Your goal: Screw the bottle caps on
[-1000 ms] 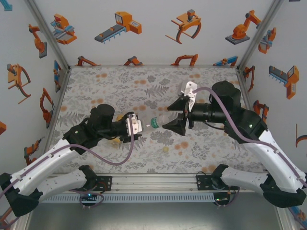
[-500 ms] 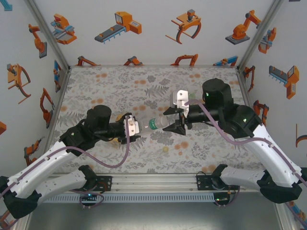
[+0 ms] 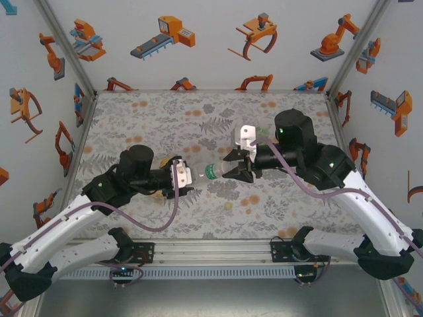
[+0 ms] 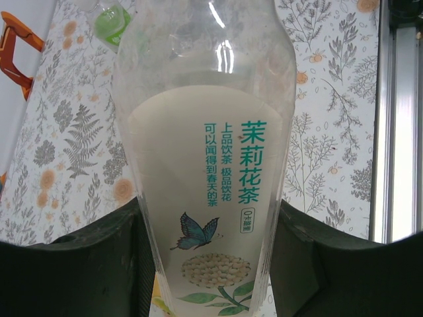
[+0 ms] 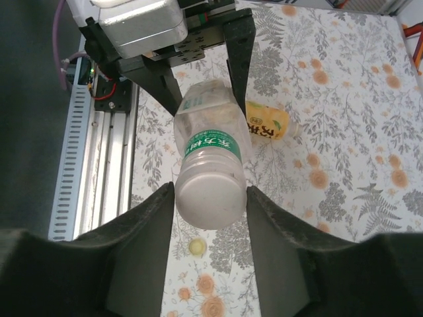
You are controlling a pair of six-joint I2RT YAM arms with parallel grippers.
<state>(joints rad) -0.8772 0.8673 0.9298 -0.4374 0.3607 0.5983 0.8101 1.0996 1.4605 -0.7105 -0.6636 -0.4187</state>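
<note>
Two claws meet over the middle of the flower-printed table (image 3: 165,112) when I look down from above. The left claw (image 3: 192,175) grips a clear bottle (image 3: 206,172) that is tilted in the air with its neck pointing up at the right claw (image 3: 229,172). The right claw's jaws sit around the neck end of the bottle. A pale yellow cap (image 3: 229,205) lies loose on the table, just under the right claw and a little toward the arm bases.

From the left wrist, the left claw (image 4: 211,218) has one dark finger (image 4: 86,264) pressed to each side of the clear bottle (image 4: 211,165), low on its white label with green writing and a butterfly. The bottle runs straight out ahead of the claw. Beyond it, up and to the left, sits a green plastic object (image 4: 111,20), too blurred to say what it is.

From the right wrist, the right claw (image 5: 211,191) has its two fingers (image 5: 149,244) close against either side of the white cap (image 5: 210,198), which sits on the mouth of the clear bottle (image 5: 211,142). It looks like a grip on the cap, with no gap visible. Straight ahead, the left claw (image 5: 201,86) clamps the far end of the bottle. A yellow-orange juice bottle (image 5: 266,123) lies on its side on the table, ahead of the right claw and to the right. The pale yellow cap (image 5: 196,247) lies on the table between the right claw's fingers, below the bottle.
</note>
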